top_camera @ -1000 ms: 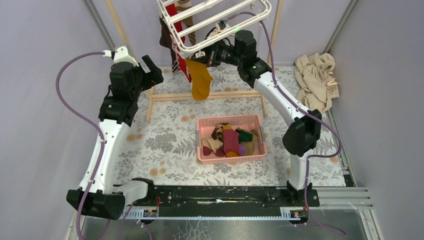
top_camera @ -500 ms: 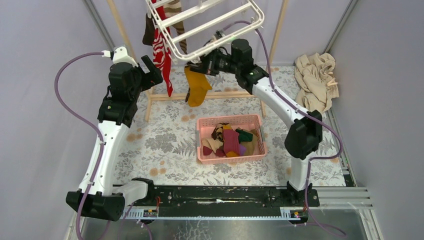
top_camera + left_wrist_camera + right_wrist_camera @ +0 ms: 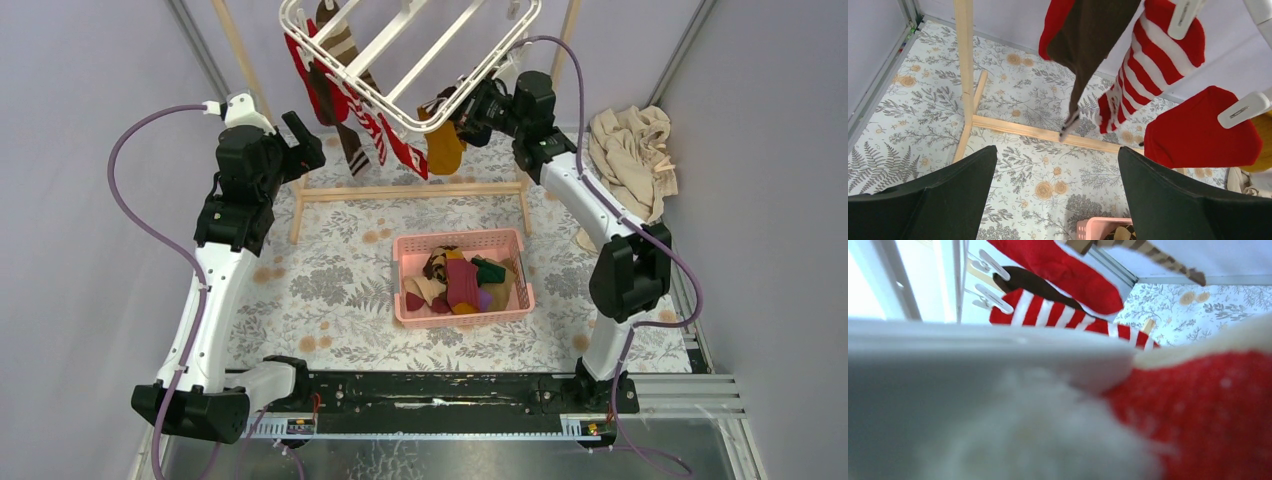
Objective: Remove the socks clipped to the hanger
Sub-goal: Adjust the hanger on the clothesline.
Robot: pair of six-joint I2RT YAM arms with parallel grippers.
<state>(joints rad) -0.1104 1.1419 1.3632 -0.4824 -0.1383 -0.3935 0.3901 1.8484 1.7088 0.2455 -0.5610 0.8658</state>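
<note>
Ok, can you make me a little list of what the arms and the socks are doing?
hanger: tilted, socks clipped on
red-striped sock: clipped on, dangling
left gripper: open, empty
right gripper: shut, at the top of the mustard sock
pink basket: loose socks inside
beige cloth: heaped at far right

A pink basket [image 3: 465, 317] sits on a floral mat [image 3: 320, 290] and holds a pile [image 3: 462, 282] of small fabrics in maroon, yellow, green and cream. Behind the basket stands a wooden frame [image 3: 400, 190], its low crossbar parallel to the basket's far rim and a pole rising at each end. Right of and behind the basket, well apart, lies a crumpled beige cloth [image 3: 630, 155].
</note>
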